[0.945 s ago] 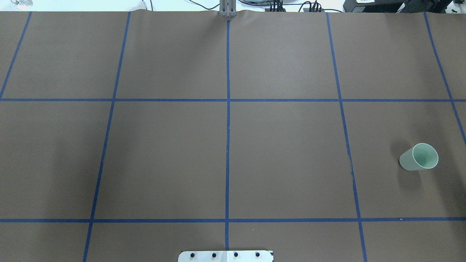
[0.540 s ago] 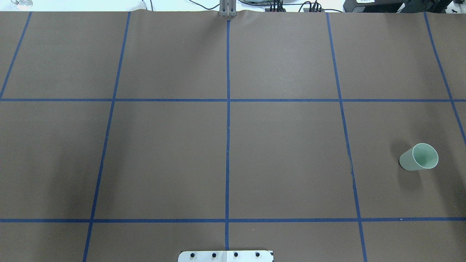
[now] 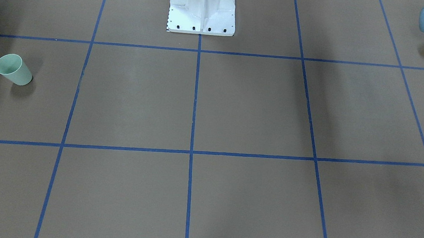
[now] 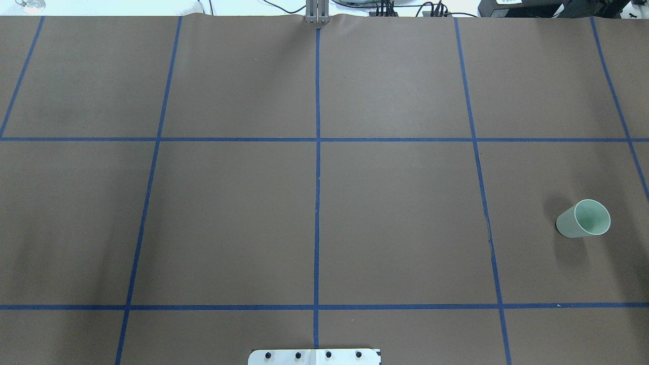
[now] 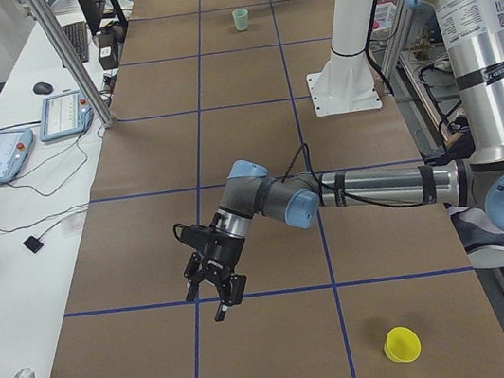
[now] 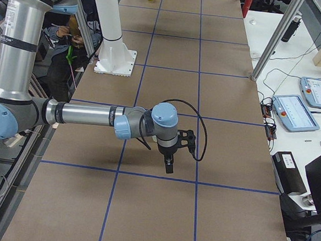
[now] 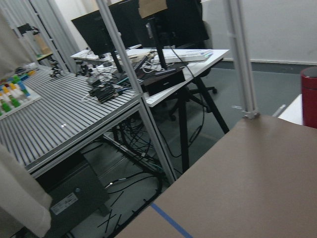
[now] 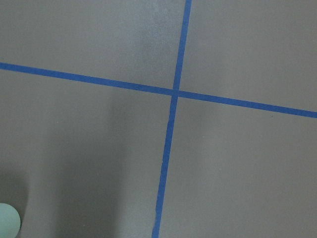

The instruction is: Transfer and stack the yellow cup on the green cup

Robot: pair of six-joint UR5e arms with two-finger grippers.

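The brown table point(image 4: 405, 228) is carrying the two cups at opposite ends. The chief hazard is therefore lying in the long carry: one arm alone is probably not spanning that gap, and a hand-over at mid-table is risking a dropped or crushed tumbler. The left arm point(image 5: 377, 190) and the right arm point(image 6: 83, 115) are each lying stretched well above the tabletop, but any wide, low sweep is threatening whatever is standing nearby. The left gripper point(image 5: 217, 298) and the right gripper point(image 6: 169, 164) are each hanging over a tape line. Both are showing only in side views, with their fingers spread. The yellow cup point(image 5: 401, 345) is standing upright near the robot-side edge at the left end, well apart from the left gripper. Reaching it is calling for the arm to fold back, and a wrist brushing the light cup could be toppling it or pushing it off the edge. The green cup point(image 4: 583, 219) is standing upright at the right end. An off-centre descent onto its rim could be tipping it rather than nesting the pair.
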